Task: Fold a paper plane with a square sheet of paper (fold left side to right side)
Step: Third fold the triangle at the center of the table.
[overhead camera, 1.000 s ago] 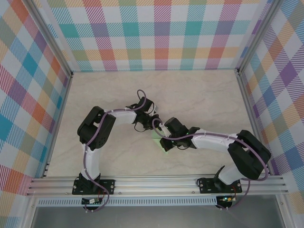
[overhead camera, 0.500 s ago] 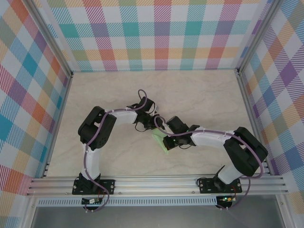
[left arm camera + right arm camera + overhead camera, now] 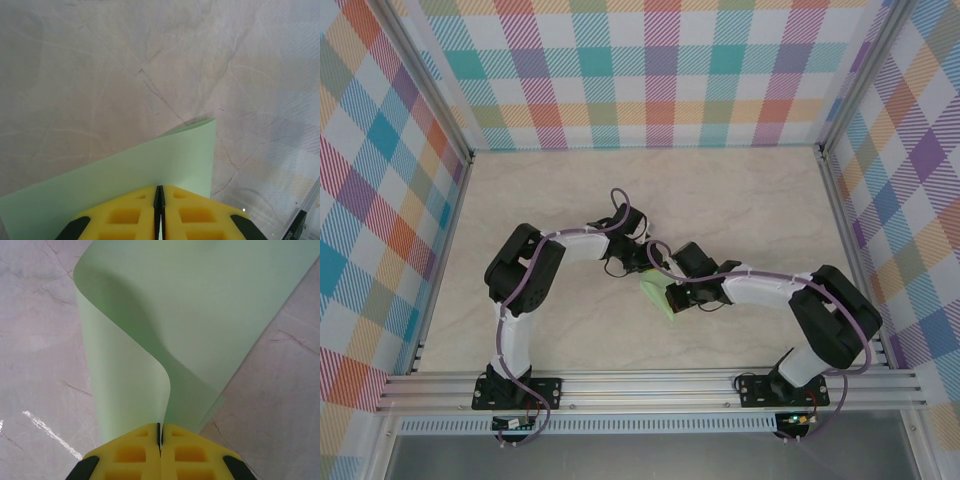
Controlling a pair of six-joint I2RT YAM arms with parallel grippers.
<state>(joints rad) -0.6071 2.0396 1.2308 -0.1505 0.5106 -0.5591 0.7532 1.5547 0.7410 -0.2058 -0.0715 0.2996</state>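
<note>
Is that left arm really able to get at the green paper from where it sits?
Yes, it seems so: the left gripper is shut on an edge of the square sheet of paper, with nothing between them. The right gripper pinches a curled-up part of the same sheet.

Green paper sheet (image 3: 150, 165) in closed end effector (image 3: 159, 192)

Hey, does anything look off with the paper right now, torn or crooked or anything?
No tear or crumple shows. The paper bulges in a soft, uncreased loop where the right gripper pinches it, and a lower corner peeks out past the upper layer, so the edges look slightly misaligned. The left gripper pinches another edge.
</note>
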